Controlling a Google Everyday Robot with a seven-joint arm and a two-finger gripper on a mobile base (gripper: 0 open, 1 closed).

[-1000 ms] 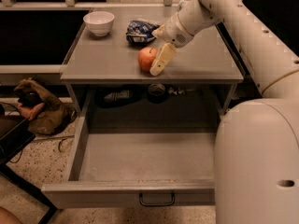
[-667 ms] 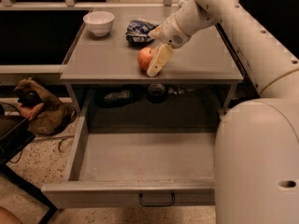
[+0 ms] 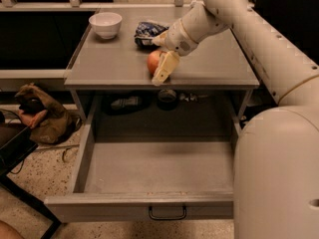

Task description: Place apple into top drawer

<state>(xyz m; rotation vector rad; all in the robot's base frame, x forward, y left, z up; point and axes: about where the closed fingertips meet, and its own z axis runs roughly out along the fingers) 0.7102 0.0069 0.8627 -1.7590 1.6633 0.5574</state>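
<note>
Claw (image 3: pixel 160 69) against apple (image 3: pixel 152 60), grip unclear, snack bag (image 3: pixel 147 32) just behind, top drawer (image 3: pixel 139 207) open below

Gripper (image 3: pixel 162 69) upper centre, at front edge of table (image 3: pixel 99 68), covers right part of apple (image 3: pixel 152 61); grip on it unreadable. Snack bag (image 3: pixel 145 32): right half behind arm (image 3: pixel 199 21). Arm cut by top edge. Robot body (image 3: pixel 276 173), lower right, cut by right and bottom edges; blocks right wall and right front corner of top drawer (image 3: pixel 109 207). Dark items (image 3: pixel 167 97) in shadow under tabletop: can't identify. Brown bundle (image 3: pixel 42 116) mid-left: unclear. Black frame (image 3: pixel 17 153) cut by left edge.
</note>
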